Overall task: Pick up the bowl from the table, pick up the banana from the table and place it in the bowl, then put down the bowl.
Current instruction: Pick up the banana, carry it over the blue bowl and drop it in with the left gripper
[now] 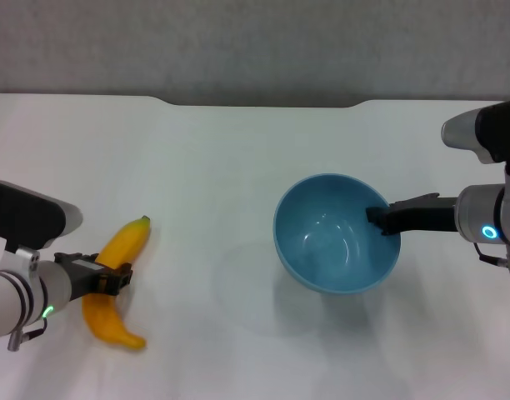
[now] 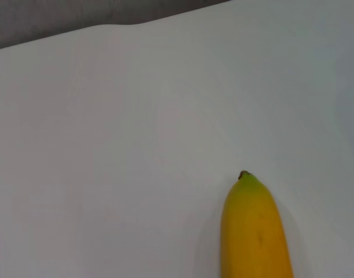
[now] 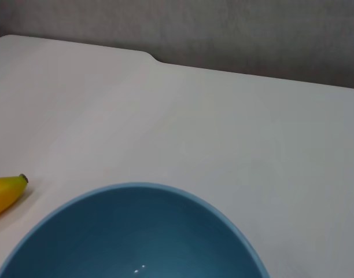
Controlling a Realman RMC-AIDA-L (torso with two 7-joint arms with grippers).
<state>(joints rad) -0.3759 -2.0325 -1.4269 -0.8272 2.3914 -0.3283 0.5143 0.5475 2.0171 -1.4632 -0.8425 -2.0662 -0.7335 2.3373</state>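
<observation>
Two claws [image 1: 113,279] [image 1: 378,218] — banana [image 1: 122,250], bowl [image 1: 322,242]

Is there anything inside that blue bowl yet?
Empty. The bowl shows only its bare blue inside; the banana lies apart from it, with the left pincer around its middle.

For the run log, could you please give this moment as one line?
right tool: shut on bowl rim, bowl lifted | left tool: around banana on table

A grey wall [image 1: 255,46] with a finely speckled, textured surface fills the background across the top of the head view. Both wrist views show it too, as a dim grey band
</observation>
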